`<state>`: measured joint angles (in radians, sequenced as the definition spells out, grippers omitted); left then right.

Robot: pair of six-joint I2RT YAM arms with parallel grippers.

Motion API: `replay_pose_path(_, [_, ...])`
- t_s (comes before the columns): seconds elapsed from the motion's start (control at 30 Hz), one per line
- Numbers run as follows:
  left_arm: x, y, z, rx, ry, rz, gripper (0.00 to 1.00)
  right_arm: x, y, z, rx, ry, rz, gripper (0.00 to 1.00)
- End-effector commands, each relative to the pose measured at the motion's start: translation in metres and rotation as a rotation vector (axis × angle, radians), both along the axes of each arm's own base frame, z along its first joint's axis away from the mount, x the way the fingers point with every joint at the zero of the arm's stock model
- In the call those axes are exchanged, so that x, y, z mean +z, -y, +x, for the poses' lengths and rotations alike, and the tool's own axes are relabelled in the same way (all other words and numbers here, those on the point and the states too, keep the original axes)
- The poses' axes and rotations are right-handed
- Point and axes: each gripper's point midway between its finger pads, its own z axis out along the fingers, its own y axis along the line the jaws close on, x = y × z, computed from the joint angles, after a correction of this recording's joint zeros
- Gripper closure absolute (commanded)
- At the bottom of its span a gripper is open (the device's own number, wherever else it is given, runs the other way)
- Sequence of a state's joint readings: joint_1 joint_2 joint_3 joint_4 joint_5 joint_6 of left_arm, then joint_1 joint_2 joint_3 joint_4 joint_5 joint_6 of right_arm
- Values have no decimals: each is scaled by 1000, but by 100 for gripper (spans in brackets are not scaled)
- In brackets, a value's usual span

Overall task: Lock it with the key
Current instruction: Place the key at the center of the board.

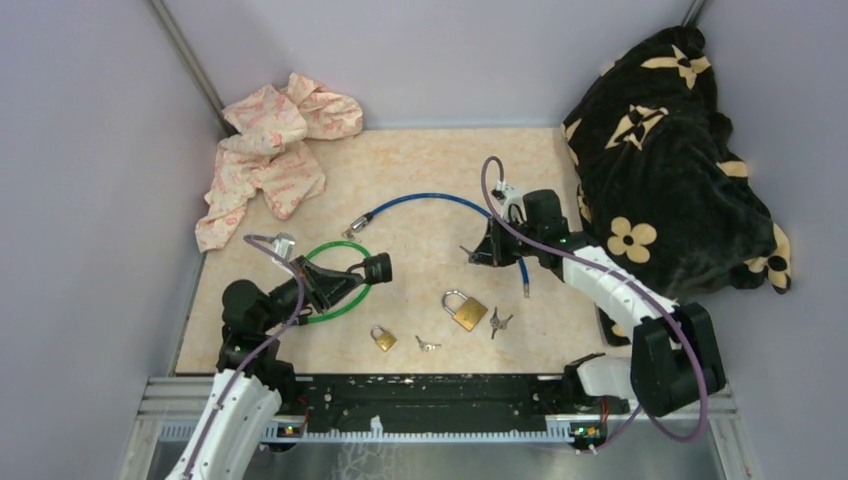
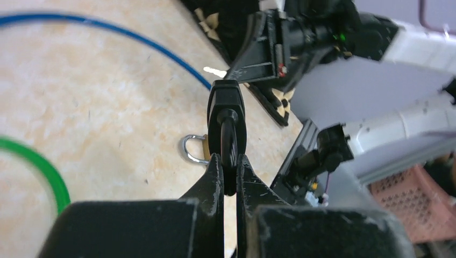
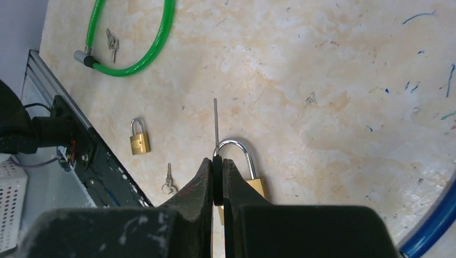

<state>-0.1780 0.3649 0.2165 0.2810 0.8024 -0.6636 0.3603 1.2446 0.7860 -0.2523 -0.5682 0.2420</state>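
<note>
My left gripper is shut on a black padlock and holds it above the table; in the left wrist view the padlock sticks out past the closed fingertips. My right gripper is shut on a black-headed key, whose thin blade points away from the fingers. The key is to the right of the padlock, apart from it. The right arm shows in the left wrist view just beyond the padlock.
A large brass padlock, a small brass padlock, a loose key and a key bunch lie near the front. A blue cable arcs across the middle. A pink cloth lies back left, a black blanket right.
</note>
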Motion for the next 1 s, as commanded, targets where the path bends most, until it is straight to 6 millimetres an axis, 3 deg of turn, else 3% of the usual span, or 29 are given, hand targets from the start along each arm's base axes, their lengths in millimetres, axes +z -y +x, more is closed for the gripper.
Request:
replay_pose_path(0.0, [-28, -10, 22, 159, -401, -115, 100, -8, -24, 10, -33, -45, 50, 100])
replay_pose_path(0.07, [-53, -6, 17, 136, -536, -99, 100, -17, -44, -1, 15, -61, 42, 100])
replay_pose_path(0.2, [-84, 4, 10, 103, -623, -23, 100, -41, -85, -29, 107, -127, 33, 100])
replay_pose_path(0.33, [-107, 13, 5, 73, -670, 50, 100, -71, -103, -52, 159, -197, -25, 100])
replay_pose_path(0.43, [-119, 17, 8, 83, -688, 91, 100, -80, -107, -58, 178, -221, -41, 82])
replay_pose_path(0.57, [-134, 21, 14, 102, -718, 148, 100, -72, -101, -53, 167, -177, -81, 62])
replay_pose_path(0.63, [-139, 27, 13, 85, -720, 180, 100, -63, -95, -46, 156, -129, -122, 37])
replay_pose_path(0.67, [-140, 30, 14, 78, -716, 193, 100, -56, -93, -43, 152, -108, -133, 31])
replay_pose_path(0.73, [-143, 37, 14, 64, -697, 223, 85, -45, -83, -30, 107, -46, -190, 25])
replay_pose_path(0.83, [-144, 43, 19, 57, -658, 247, 46, -36, -59, -5, 24, 30, -292, 22])
replay_pose_path(0.87, [-143, 44, 20, 49, -643, 253, 37, -34, -50, 5, -12, 49, -323, 21])
replay_pose_path(0.97, [-137, 43, 25, 61, -592, 267, 21, -25, -24, 37, -107, 84, -359, 20])
